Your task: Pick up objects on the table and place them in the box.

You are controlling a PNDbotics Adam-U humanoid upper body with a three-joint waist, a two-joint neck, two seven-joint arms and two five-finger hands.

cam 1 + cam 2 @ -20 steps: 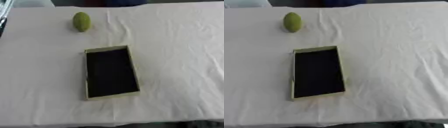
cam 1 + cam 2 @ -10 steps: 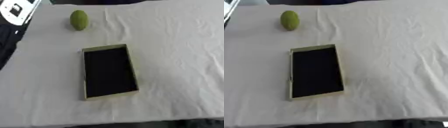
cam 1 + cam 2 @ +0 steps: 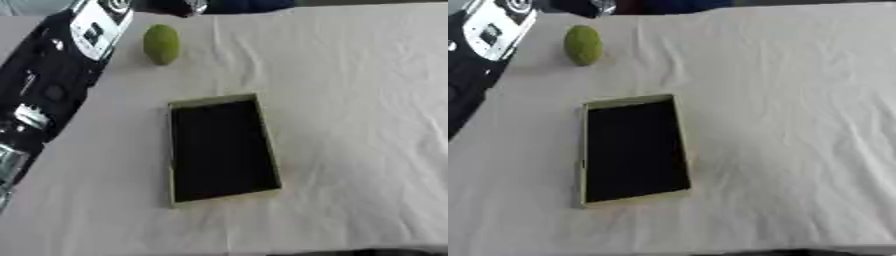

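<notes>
One arm [image 3: 52, 85] slants along left edge beside green fruit [image 3: 162, 44]; hand's finger state unclear.

Table [image 3: 350, 100]: covered in a plain white cloth, faintly creased, no pattern. Box [image 3: 222, 148]: pale yellow-green rim and walls, flat black interior. Fruit [image 3: 162, 44]: dull green, even in tone — no markings made out. Left arm [image 3: 52, 80]: mostly black, with a white-and-silver panel near its upper end and silver fittings lower down — panel carries small dark marks.
</notes>
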